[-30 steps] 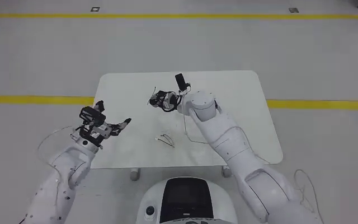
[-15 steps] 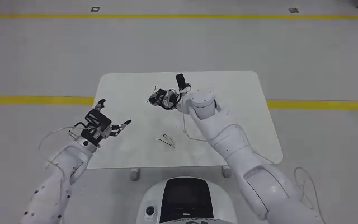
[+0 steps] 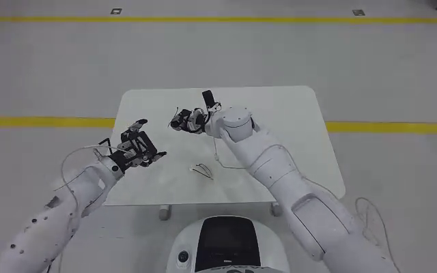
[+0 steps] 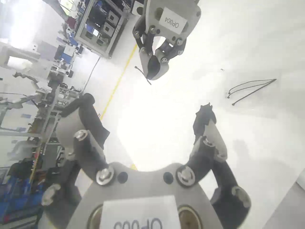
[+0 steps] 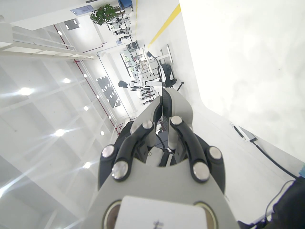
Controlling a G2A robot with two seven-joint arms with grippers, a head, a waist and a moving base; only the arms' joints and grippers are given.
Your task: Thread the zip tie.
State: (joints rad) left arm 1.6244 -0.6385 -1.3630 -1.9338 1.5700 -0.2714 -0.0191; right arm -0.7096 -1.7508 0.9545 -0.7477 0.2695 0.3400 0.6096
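1. The right gripper (image 4: pixel 153 72) was pinched shut on a zip tie (image 4: pixel 140 71), held above the table (image 3: pixel 287 136) toward its far side.
2. The zip tie ran crosswise through the fingertips, with an end jutting out on each side.
3. The left gripper (image 4: pixel 145 104) stood spread and empty, facing the zip tie with a gap between. It was judged to be the free tool placed to take an end.
4. Spare ties (image 4: pixel 252 88) lay flat on the table, nearer the robot.
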